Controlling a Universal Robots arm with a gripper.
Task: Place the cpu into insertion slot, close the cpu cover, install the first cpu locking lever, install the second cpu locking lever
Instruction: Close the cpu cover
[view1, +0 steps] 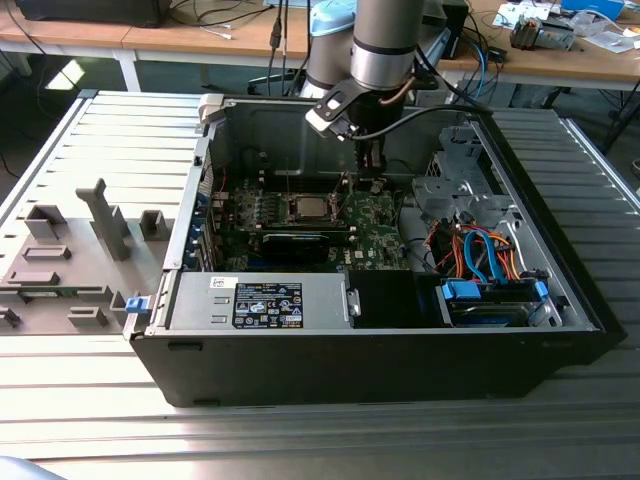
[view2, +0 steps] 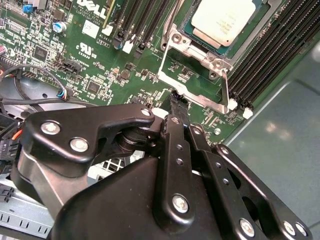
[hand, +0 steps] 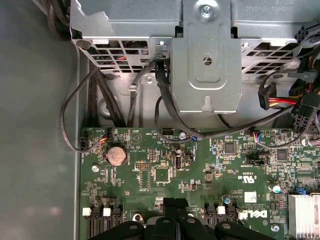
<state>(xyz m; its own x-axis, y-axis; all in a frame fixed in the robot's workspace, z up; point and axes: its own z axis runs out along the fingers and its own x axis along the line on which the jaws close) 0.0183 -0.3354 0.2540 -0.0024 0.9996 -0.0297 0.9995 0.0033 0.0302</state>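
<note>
Closest up in the second wrist view is the gripper (view2: 176, 100). Its black fingers are pressed together and the tip sits right at the edge of the cpu cover (view2: 205, 100). Can't tell if it's actually touching that edge, but it isn't pinching it. The cover is flipped open, and you can see green board through its window. Just past it, the cpu (view2: 222, 20) is already sitting in the insertion slot (view2: 179, 35), silver top up, so the contacts are hidden under it. Long black memory slots (view2: 270, 55) run alongside and get cut off at the frame edge. From the exterior view, the open computer case (view1: 360, 375) lies on a slatted metal table (view1: 300, 440). It holds the motherboard (view1: 375, 215), a grey power supply (view1: 260, 300) along the near wall, and a tangle of blue and orange cables (view1: 480, 250) on the exterior view's right. The first wrist view adds a coin battery (hand: 116, 155) on the board.
</note>
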